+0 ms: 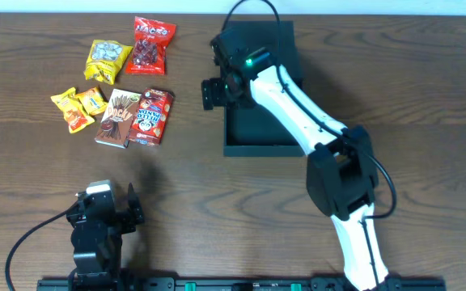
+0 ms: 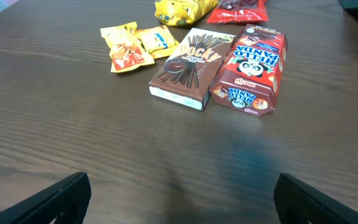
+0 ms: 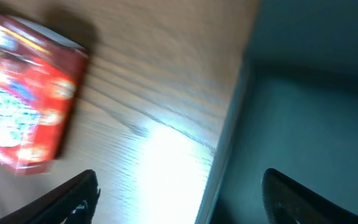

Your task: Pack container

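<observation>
Right gripper [image 3: 182, 194], fingers apart and empty, straddles the left wall of the open box [image 1: 249, 133] at upper centre. Left gripper [image 2: 179, 202], likewise apart and empty, sits idle at lower left.

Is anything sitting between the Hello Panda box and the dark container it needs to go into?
Nothing visible does. Only bare table lies between the Hello Panda box and the left wall of the container. The right gripper hangs above that gap, jaws open and empty.
</observation>
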Available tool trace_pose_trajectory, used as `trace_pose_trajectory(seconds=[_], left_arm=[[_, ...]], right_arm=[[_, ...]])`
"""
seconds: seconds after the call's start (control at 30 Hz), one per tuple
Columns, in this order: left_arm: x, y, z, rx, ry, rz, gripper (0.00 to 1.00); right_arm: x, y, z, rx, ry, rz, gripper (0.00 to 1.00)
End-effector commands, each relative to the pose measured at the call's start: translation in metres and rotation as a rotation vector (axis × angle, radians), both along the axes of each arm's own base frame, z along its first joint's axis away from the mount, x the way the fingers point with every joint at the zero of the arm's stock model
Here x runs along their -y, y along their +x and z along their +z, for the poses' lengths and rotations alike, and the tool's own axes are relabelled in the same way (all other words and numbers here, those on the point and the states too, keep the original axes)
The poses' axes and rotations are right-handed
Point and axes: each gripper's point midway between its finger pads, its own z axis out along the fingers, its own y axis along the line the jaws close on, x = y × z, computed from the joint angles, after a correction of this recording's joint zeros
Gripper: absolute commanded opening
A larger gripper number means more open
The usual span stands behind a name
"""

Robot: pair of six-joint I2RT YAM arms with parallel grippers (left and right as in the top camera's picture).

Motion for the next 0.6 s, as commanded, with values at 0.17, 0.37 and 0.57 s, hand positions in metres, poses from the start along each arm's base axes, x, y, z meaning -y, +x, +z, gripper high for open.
trace_pose_trajectory(seconds=[0.17, 0.37, 0.57], left_arm=[[-0.001, 0.000, -0.006, -0.008, -0.004, 0.004, 0.95], [-0.001, 0.000, -0.006, -0.008, -0.004, 0.004, 0.95], [-0.001, 0.000, -0.006, -0.008, -0.004, 0.004, 0.95]], right_arm=[[0.049, 0.046, 0.210, 0.648, 0.003, 0.239, 0.99], [0.111, 0.088, 0.269, 0.868, -0.005, 0.113, 0.99], [0.165, 0.121, 0.305, 1.024, -0.018, -0.008, 0.99]])
